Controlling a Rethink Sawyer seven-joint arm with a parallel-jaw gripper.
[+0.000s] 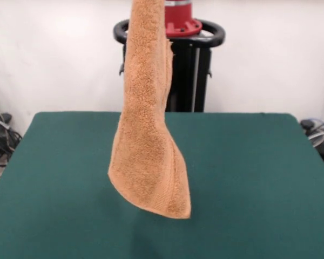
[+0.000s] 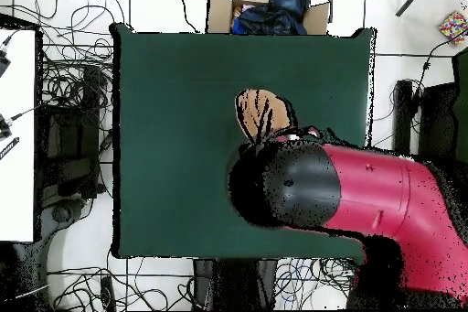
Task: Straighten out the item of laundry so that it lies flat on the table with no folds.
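tool itself is hidden in both views, so i cannot tell its state; the towel [image 1: 148,135] hangs in a long fold above the table [image 1: 248,162], probably lifted so its folds drop out.

An open brown cardboard box [image 2: 265,8] holding crumpled dark blue fabric [image 2: 279,5] sits on the white floor [image 2: 402,48] just beyond one edge of the counter in the overhead view. Tangled black cables [image 2: 69,70] lie spread over the floor along another side, next to a white rectangular surface [image 2: 16,134] at the frame's border, and a small multicoloured cube-like object [image 2: 453,26] rests in a far corner. From the front, a plain white wall [image 1: 270,59] fills the background, with more black cables [image 1: 0,135] heaped low at one side.
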